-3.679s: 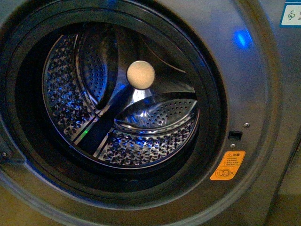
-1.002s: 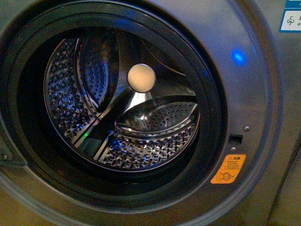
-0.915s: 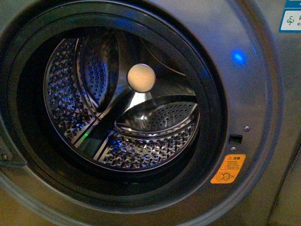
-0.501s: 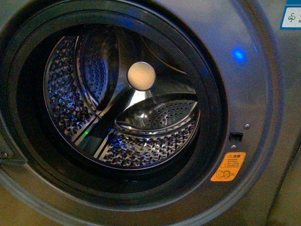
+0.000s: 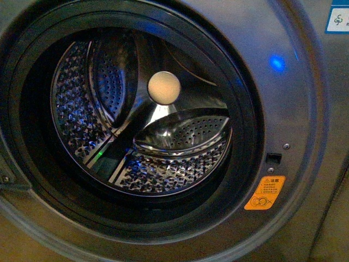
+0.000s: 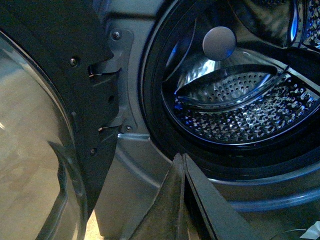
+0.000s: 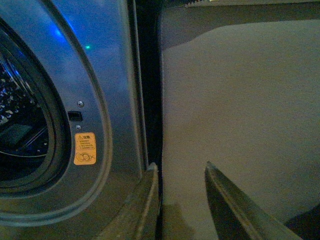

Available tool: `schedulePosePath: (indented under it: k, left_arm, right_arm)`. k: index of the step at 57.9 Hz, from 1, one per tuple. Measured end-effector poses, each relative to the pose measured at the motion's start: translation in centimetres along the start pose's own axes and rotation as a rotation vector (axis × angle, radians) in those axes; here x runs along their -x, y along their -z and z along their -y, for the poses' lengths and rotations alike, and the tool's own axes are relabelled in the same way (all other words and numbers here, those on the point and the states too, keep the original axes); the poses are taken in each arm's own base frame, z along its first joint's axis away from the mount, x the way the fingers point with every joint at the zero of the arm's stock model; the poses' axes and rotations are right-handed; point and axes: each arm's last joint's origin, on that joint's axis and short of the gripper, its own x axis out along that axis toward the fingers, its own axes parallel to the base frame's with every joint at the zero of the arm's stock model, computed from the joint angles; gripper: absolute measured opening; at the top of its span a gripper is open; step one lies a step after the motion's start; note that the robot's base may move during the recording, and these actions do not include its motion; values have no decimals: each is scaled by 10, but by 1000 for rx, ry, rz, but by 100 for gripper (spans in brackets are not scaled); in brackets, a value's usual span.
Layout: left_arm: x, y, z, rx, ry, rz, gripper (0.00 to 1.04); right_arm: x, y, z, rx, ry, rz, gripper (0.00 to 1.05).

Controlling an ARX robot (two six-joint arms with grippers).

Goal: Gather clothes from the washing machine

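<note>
Front view: straight ahead, the washing machine (image 5: 283, 109) is filling the picture, its perforated drum (image 5: 163, 164) gleaming behind the black rim; the orange sticker (image 5: 264, 192) is sitting lower right; no clothes are showing here.
Left wrist view: the left gripper (image 6: 182, 162) is hanging below the porthole with its jaws pressed together, beside the glass door (image 6: 30, 150).
Right wrist view: the right gripper (image 7: 181, 172) is holding its jaws spread, right of the machine's edge.

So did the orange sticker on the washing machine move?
No. The orange sticker sits just below the latch slot, as before; only the camera view shifted slightly.
</note>
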Motion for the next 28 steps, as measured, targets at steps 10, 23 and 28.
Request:
schedulePosePath:
  k: [10,23,28]
  left_arm:
    - [0,0,0,0,0,0,32]
    - [0,0,0,0,0,0,77]
    - [0,0,0,0,0,0,93]
  right_arm:
    - [0,0,0,0,0,0,64]
    - [0,0,0,-1,0,0,98]
    - [0,0,0,0,0,0,97]
